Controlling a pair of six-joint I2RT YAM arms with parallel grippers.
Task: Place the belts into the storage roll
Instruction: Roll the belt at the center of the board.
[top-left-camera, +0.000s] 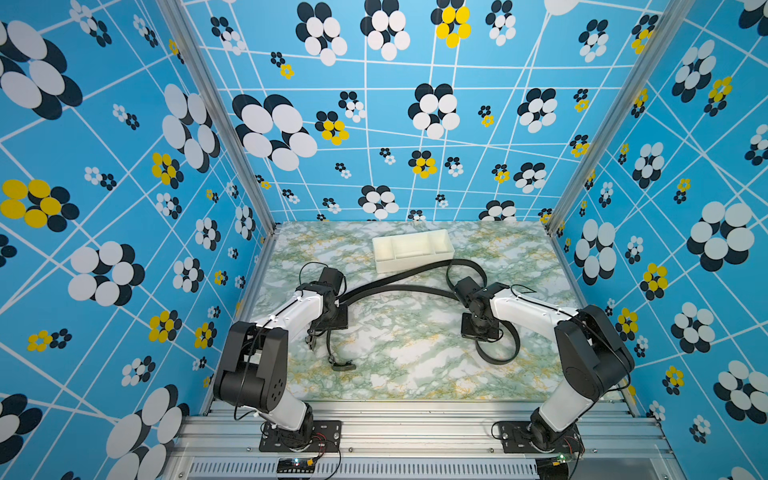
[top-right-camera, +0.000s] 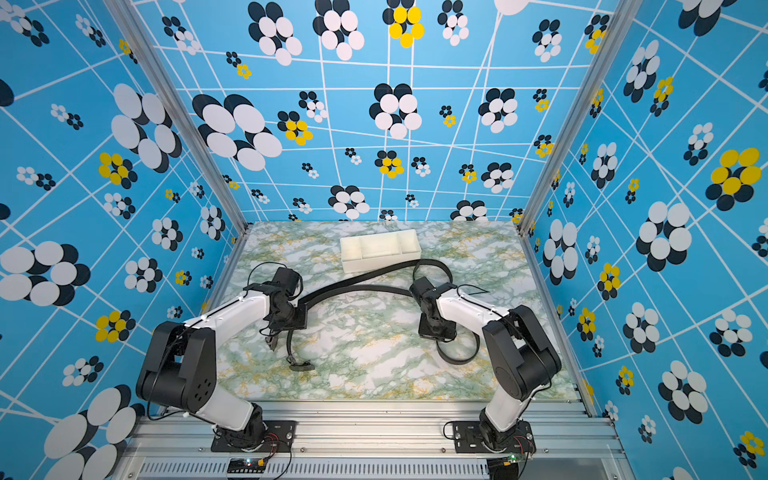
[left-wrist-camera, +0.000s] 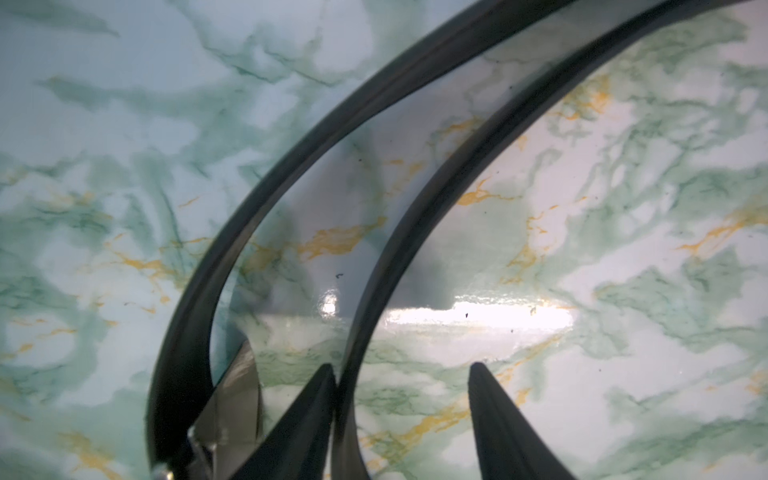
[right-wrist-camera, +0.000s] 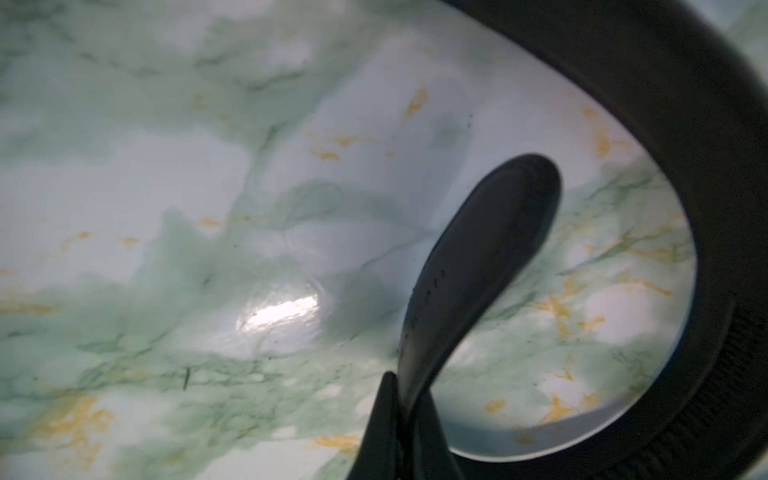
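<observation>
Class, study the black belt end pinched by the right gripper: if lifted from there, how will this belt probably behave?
Probably floppy: the belt, clamped in the right gripper, curls and lies in loose loops on the table. Lifted by this end, the rest would likely drag. Its smooth surface might slip in that narrow pinch.

- legible text, labels, brands, numbers, signs: none in any view.
- circuit boards (top-left-camera: 293, 464) on the front rail: any markings are too small to read in both top views.
</observation>
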